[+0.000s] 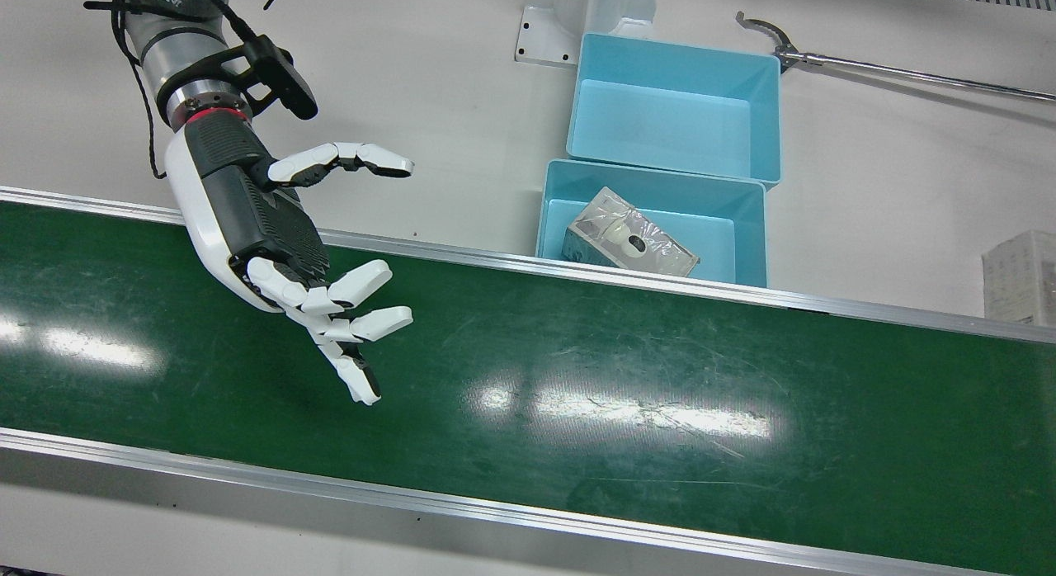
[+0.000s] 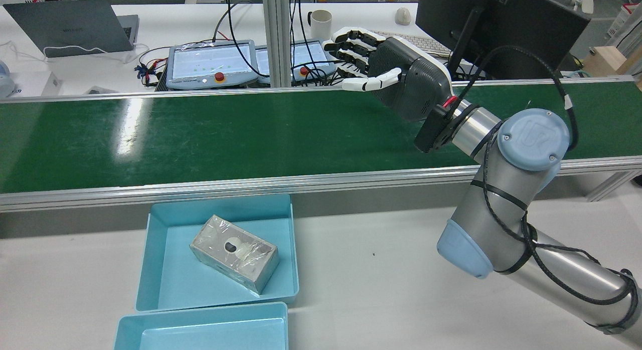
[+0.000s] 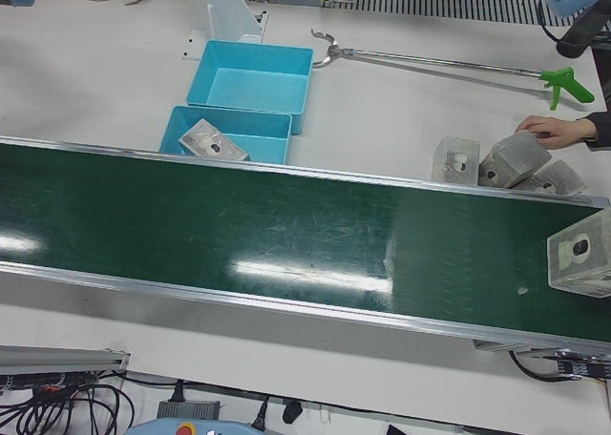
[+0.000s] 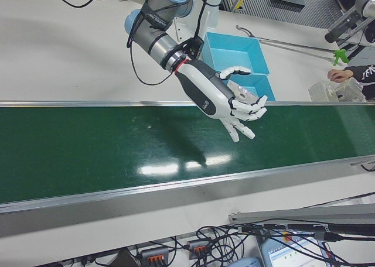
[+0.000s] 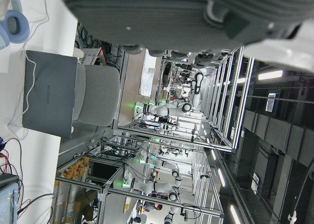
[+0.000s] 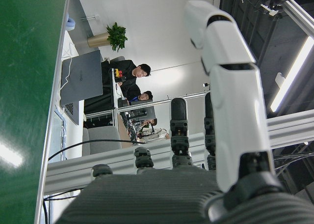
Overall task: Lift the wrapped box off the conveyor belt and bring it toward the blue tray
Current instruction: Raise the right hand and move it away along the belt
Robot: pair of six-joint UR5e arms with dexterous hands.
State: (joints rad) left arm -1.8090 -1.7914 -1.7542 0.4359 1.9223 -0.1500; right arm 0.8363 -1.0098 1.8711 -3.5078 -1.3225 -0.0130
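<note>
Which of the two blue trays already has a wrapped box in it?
The blue tray beside the belt holds the wrapped box, lying tilted. The tray behind it, farther from the conveyor belt, is empty.

Clear-film wrapped box [image 2: 234, 253] lies in the near blue tray [image 2: 164, 290], which sits just beside the conveyor belt [image 2: 200, 139] on the robot's side. Second blue tray [image 1: 763, 106] touches it behind. Right hand [image 1: 272, 238] hangs over the belt, well apart from both trays.
</note>
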